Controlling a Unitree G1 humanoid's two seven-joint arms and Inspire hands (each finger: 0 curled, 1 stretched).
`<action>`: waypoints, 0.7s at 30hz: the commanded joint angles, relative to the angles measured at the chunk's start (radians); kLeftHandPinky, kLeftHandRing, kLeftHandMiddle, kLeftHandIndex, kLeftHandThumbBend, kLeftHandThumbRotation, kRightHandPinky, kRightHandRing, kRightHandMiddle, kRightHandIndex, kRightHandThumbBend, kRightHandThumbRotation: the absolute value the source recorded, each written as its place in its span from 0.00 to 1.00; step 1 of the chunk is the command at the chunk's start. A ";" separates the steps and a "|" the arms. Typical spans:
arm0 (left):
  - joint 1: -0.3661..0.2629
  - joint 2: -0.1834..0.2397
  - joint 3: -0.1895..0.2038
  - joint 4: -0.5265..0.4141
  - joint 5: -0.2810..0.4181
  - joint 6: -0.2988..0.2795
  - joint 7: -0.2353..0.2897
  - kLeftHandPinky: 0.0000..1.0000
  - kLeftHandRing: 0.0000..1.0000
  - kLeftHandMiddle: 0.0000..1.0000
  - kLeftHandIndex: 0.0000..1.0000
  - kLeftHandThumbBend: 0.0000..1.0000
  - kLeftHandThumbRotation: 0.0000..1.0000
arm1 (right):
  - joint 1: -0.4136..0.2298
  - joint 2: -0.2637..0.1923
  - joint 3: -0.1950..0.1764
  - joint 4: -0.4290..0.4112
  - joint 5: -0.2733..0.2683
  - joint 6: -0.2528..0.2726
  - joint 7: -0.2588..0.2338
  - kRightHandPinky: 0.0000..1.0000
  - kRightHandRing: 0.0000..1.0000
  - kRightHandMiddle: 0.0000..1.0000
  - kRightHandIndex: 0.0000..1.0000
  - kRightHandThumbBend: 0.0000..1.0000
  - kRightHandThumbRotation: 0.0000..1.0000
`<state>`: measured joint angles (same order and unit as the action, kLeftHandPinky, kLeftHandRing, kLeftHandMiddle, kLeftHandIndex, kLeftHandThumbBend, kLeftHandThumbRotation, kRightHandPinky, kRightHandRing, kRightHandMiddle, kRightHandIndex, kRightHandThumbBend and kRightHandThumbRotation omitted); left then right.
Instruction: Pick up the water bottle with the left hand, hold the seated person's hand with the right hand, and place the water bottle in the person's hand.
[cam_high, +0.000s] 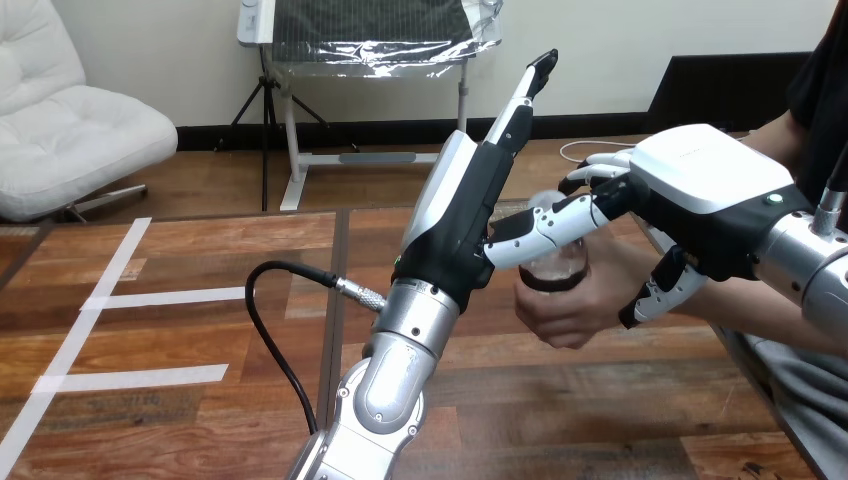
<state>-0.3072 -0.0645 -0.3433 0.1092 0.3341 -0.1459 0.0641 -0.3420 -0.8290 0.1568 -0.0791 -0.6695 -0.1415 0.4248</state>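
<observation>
Bottle (553, 272) — seemingly touching right robot hand.

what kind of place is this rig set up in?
Probably a lab test bench for handover trials, not a home. A wooden table is marked out with white tape strips, and a seated person's hand holds a water bottle over it.

A wooden table (180, 400) bears 3 white tape strips (165, 296) at its left. Beyond it, a brown wooden floor (200, 185) meets a pale wall (150, 50) with a black baseboard (380, 130). A white padded chair (70, 130) stands at the left, a foil-draped panel on a white stand (370, 25) near the middle.
</observation>
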 joint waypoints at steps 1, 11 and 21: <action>-0.042 -0.011 0.009 -0.007 0.000 -0.019 0.004 0.93 1.00 1.00 1.00 0.81 0.73 | -0.018 -0.002 -0.043 -0.048 0.015 0.013 0.002 0.79 0.90 0.92 0.86 0.90 0.00; -0.023 -0.014 0.010 -0.029 -0.008 -0.015 0.004 0.93 0.99 1.00 1.00 0.76 0.78 | 0.007 -0.007 -0.062 -0.113 0.020 0.072 0.045 0.80 0.92 0.93 0.87 0.88 0.00; 0.020 -0.029 0.017 -0.068 -0.068 -0.022 -0.005 0.91 0.96 0.98 0.99 0.68 0.84 | 0.044 -0.002 -0.096 -0.177 0.045 0.116 0.069 0.81 0.93 0.94 0.88 0.84 0.02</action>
<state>-0.2986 -0.0634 -0.3430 0.1007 0.2989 -0.1459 0.0590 -0.2924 -0.8290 0.1253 -0.1952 -0.6447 -0.0462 0.4965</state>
